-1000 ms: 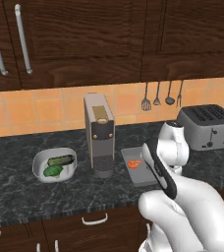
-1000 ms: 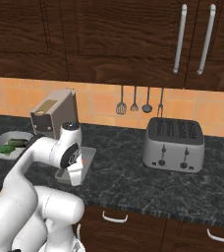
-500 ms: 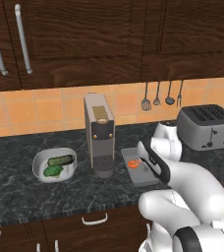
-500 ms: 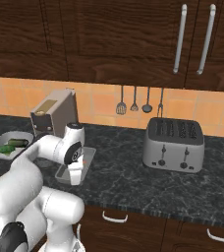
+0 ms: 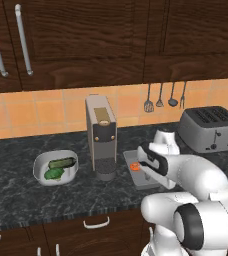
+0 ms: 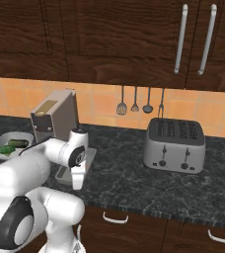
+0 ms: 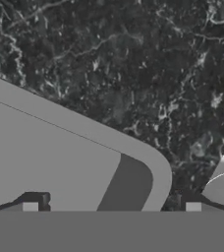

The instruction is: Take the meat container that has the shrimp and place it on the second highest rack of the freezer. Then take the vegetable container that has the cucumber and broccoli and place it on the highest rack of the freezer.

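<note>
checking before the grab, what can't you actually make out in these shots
- Gripper: in the hand view just its fingertips clear the bottom edge; in both base views it is in sight.
- Meat container: left base view, the forearm hides its right part; hand view cuts it off at the left and bottom.
- Broccoli in the vegetable container: too small for detail.

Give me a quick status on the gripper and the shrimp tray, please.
Gripper open, low over the meat container, nothing held. Shrimp in it, on the counter. Coffee machine stands close beside the tray.
</note>
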